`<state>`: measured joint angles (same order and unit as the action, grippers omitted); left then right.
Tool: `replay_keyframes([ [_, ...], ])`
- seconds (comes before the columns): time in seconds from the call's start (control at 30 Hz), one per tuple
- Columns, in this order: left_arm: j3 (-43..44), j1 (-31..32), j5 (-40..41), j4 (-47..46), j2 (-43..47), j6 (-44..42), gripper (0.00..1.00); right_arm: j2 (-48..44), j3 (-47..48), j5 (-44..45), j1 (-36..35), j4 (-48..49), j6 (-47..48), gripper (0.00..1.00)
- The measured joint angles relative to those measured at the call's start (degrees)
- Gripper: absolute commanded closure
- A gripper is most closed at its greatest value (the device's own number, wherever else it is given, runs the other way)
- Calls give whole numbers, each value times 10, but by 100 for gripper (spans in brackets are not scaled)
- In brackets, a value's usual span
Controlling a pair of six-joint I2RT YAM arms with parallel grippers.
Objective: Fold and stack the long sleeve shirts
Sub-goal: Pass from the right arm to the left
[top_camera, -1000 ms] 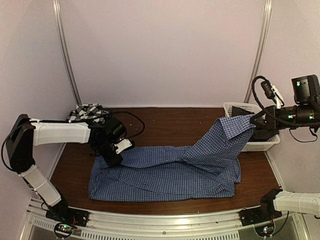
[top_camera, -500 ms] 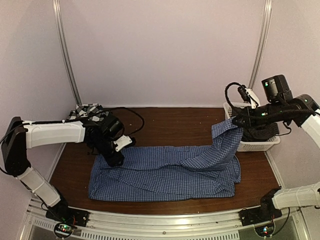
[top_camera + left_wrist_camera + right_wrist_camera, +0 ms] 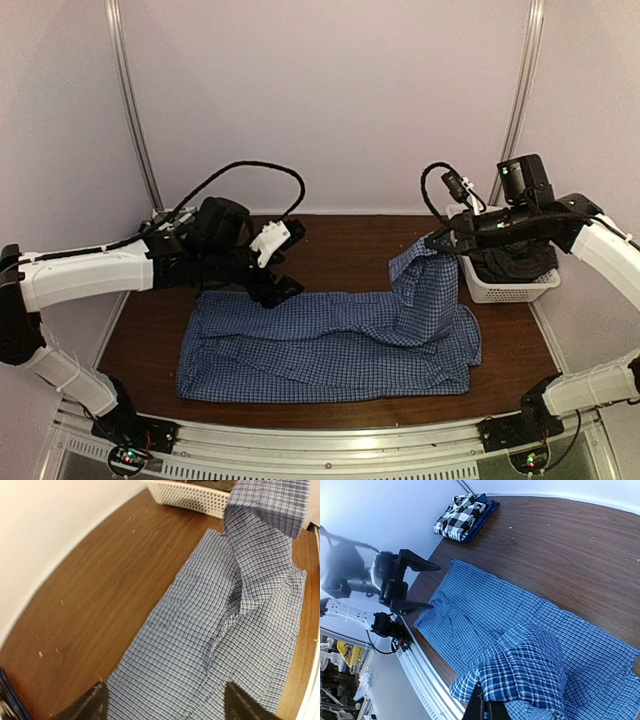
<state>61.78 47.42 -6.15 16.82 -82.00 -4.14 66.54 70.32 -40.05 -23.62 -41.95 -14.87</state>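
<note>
Since a second ago: left gripper (image 3: 290, 260) off far-left corner of blue check shirt (image 3: 330, 340), up and rightward, jaws now spread wide, holding nothing. Right gripper (image 3: 432, 243) leftward from basket side, jaws pressed together, pinching raised fold at shirt's right end. Rest of shirt flat on table (image 3: 340, 235), near centre. White basket (image 3: 505, 290) at far right: dark cloth (image 3: 520, 262) inside, right arm crossing above. Far-left corner: plaid shirt (image 3: 457, 515) folded atop navy one (image 3: 486, 506), well apart from both grippers.
</note>
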Motion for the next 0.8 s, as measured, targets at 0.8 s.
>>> replay_keyframes([
  [0.8, 78, 160, 102, -187, -141, -291, 2, 106, -18, -114, -66, 187, -133, 100],
])
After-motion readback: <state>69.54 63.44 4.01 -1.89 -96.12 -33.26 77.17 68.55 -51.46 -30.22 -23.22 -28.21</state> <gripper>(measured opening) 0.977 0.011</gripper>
